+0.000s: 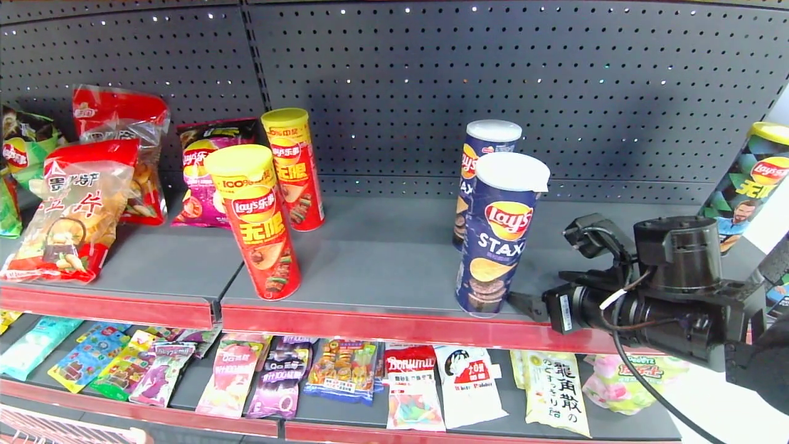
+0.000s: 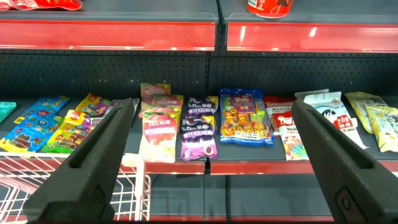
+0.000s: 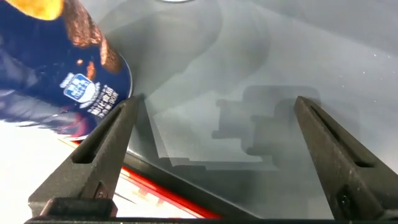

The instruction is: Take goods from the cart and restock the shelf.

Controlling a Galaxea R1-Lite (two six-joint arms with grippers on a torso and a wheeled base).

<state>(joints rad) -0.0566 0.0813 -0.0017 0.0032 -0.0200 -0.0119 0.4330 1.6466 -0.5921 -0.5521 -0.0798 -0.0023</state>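
Blue Stax can (image 1: 500, 234) stands upright at the front of the shelf (image 1: 382, 265), evidently faced for display. Right gripper (image 3: 214, 104) sits just beside it, jaws wide, empty; left gripper (image 2: 211, 106) likewise.

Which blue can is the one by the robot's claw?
Find the upper grey shelf with the red front edge. Right of its middle stand two blue cans with white lids. Yours is the front blue can, at the shelf's edge beside the open right gripper; the rear blue can stands behind it, nearer the pegboard.
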